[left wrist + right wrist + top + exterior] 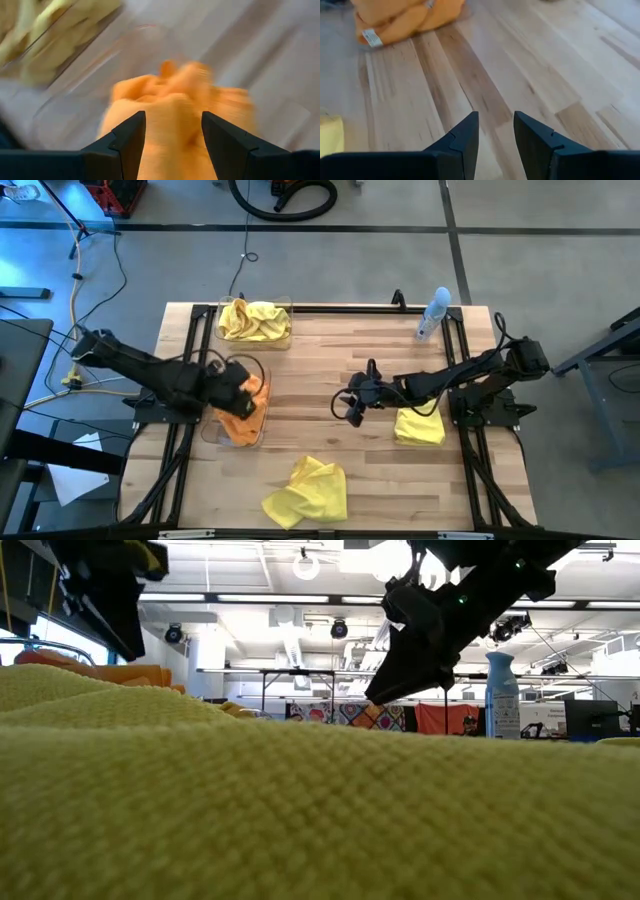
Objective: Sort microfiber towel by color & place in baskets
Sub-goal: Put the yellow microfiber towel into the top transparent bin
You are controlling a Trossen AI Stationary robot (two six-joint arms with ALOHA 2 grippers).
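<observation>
From where I stood, the sorting looked better than half done. The far basket [254, 321] already held a heap of yellow towels [256, 318], and the near basket [236, 402], on the left side of the tabletop [330, 380], was piled with orange towels [246, 412]. The left hand [240, 392] hung right over that orange pile, its fingers [131, 137] spread on either side of the orange cloth; I judged it was letting go or had only just let go, though I could not be sure the cloth was free of them.

Two yellow towels were still out on the wood. One folded yellow towel [419, 426] lay just beside the right arm, and a crumpled yellow towel [306, 491] sat near the front edge, well apart from both baskets. The right hand [350, 406] hovered over bare boards near the middle, fingers [465, 137] parted and holding nothing.

A spray bottle [433, 314] stood at the far right corner, untouched. By my reckoning, only those two yellow pieces remained for the far basket.
</observation>
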